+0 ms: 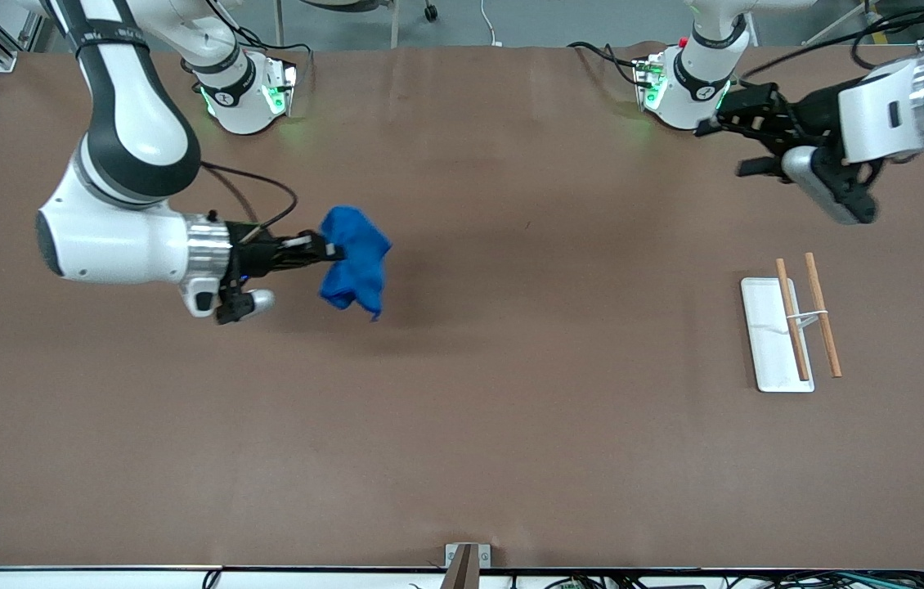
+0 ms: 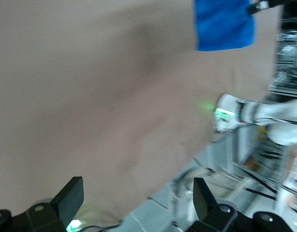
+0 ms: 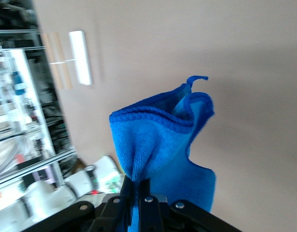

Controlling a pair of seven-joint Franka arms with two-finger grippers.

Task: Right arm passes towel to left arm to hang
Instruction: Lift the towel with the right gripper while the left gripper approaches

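**Towel aloft in the right claw**

The right claw (image 1: 329,245) pinches the blue towel (image 1: 356,260) by one bunched edge, holding it above the table (image 1: 511,409) toward the right arm's end. The left claw (image 1: 719,147) hangs spread open over the table's other end, away from the white rack (image 1: 773,343).

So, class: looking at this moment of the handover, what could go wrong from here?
1. The right gripper pinches only a bunched corner of the blue towel; it might slip out.
2. The towel hangs crumpled, so the open left gripper may grab a poor fold for hanging on the rack.
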